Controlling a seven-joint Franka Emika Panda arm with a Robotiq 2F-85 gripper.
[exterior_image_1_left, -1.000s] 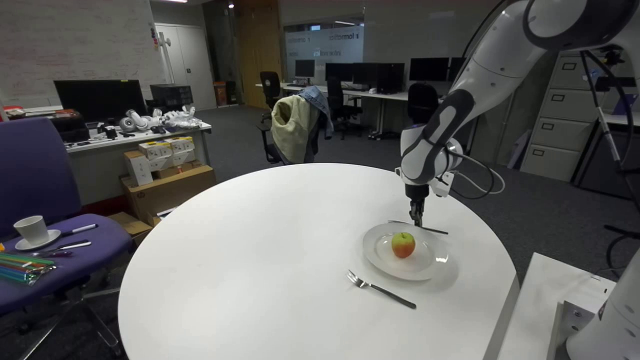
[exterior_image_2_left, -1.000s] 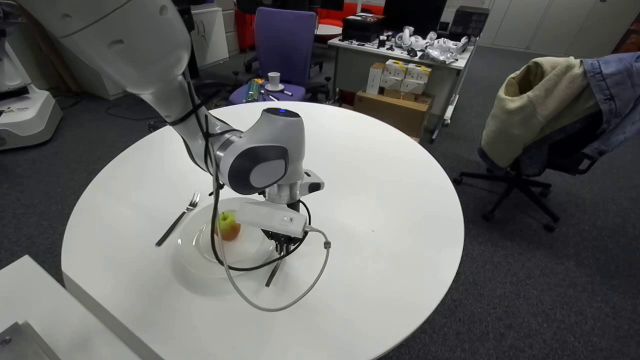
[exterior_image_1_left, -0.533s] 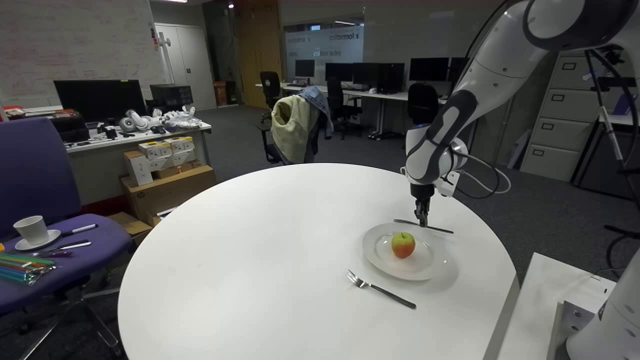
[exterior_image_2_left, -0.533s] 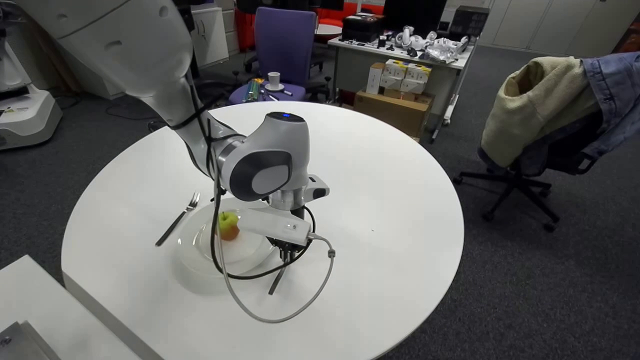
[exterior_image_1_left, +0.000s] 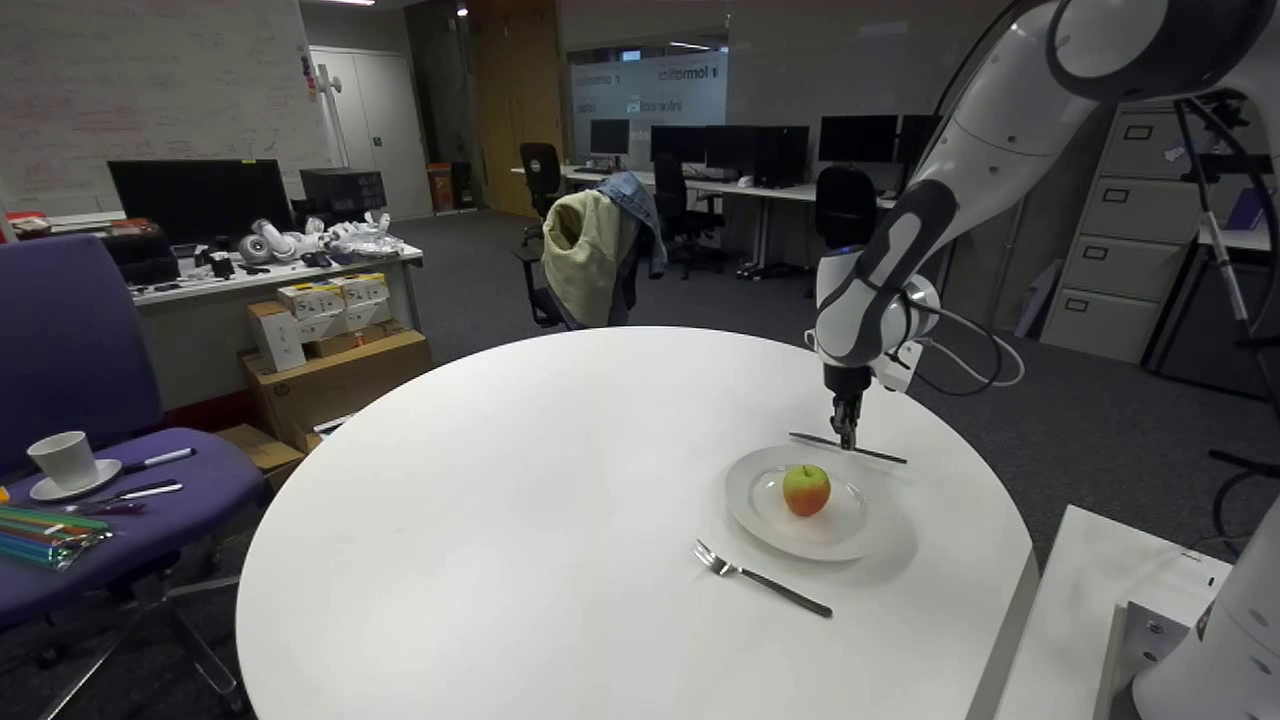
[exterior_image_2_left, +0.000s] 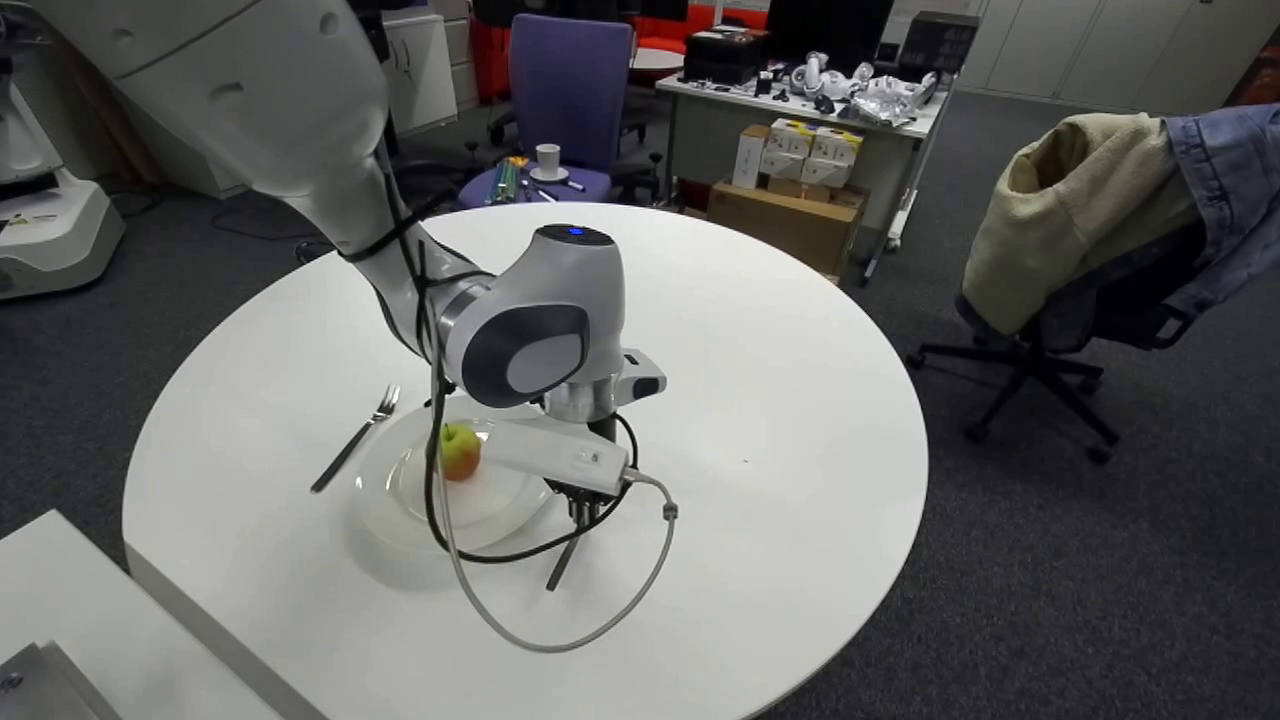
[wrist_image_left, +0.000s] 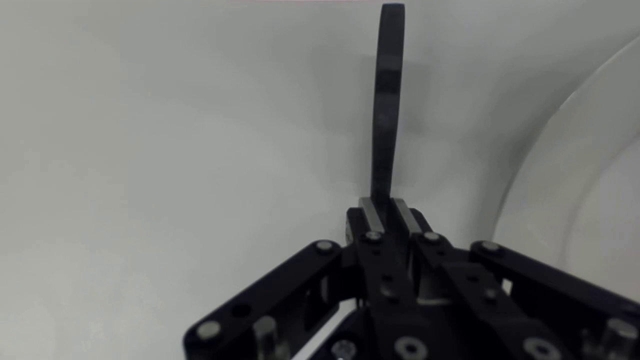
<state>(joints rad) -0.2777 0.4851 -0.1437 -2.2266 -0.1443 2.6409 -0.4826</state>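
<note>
Drifting a little away from the plate (exterior_image_1_left: 745, 495) over the last second, the claw (wrist_image_left: 384, 212) has taken the dark utensil (wrist_image_left: 388, 100) along with it, which tells me the hold is probably a firm one. I'd guess it's a knife, though the claw covers its middle. The jaws are clenched on it, and in the wrist view one end pokes straight out ahead of them. It is just beside the plate, on the side away from the fork (exterior_image_1_left: 765, 582); whether it has cleared the table (exterior_image_1_left: 500, 520), I can't tell. The plate, the fork and the apple (exterior_image_1_left: 806, 490) haven't budged, so shifting that one utensil seems to be the work in hand.
</note>
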